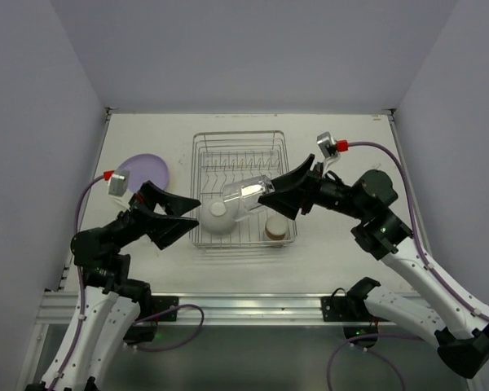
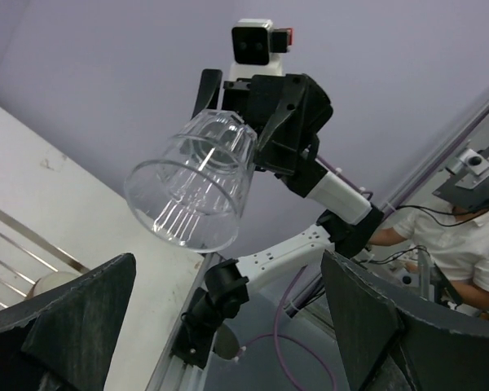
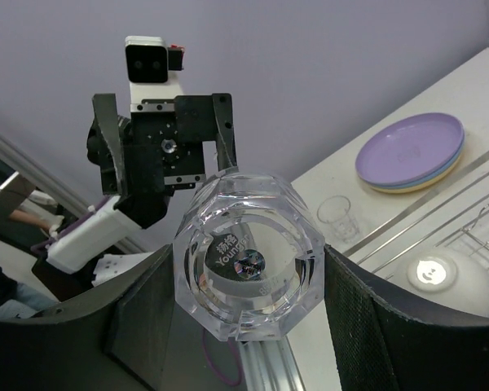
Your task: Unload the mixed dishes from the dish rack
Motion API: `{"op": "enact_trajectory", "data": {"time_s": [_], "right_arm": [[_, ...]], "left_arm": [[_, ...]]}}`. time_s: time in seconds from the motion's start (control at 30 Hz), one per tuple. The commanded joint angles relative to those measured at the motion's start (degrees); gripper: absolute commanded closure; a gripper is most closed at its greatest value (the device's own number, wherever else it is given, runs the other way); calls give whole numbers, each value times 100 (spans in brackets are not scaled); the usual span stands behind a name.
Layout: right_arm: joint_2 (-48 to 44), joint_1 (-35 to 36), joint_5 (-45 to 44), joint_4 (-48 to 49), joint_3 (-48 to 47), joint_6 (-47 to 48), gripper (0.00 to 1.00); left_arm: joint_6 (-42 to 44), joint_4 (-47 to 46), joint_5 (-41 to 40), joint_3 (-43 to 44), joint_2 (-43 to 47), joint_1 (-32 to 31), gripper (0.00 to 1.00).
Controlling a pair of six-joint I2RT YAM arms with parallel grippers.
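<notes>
My right gripper point(image 1: 269, 195) is shut on the base of a large clear glass point(image 1: 244, 195) and holds it on its side above the front of the silver wire dish rack point(image 1: 238, 147). In the right wrist view the glass point(image 3: 248, 265) fills the gap between my fingers point(image 3: 383, 326). My left gripper point(image 1: 192, 217) is open and empty just left of the rack, pointing at the glass point(image 2: 197, 183). A white bowl point(image 1: 218, 217) lies upside down and a brown cup point(image 1: 275, 230) stands in the rack's front. A purple plate point(image 1: 143, 172) tops a stack on the table to the left.
A small clear glass point(image 3: 336, 218) stands on the table between the plate stack point(image 3: 411, 151) and the rack. The rack's upright prongs point(image 1: 236, 163) fill its far half. White walls close in the table on three sides.
</notes>
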State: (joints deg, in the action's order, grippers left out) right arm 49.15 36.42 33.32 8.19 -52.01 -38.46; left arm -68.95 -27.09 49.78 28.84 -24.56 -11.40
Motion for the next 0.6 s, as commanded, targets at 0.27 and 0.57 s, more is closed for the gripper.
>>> {"op": "enact_trajectory", "data": {"time_s": [0.27, 0.57], "right_arm": [[201, 233, 79, 746, 59, -66, 100], [420, 733, -808, 1185, 218, 84, 100]], "left_arm": [[-883, -1290, -82, -300, -190, -108, 5], [-761, -1307, -495, -423, -260, -451, 6]]}}
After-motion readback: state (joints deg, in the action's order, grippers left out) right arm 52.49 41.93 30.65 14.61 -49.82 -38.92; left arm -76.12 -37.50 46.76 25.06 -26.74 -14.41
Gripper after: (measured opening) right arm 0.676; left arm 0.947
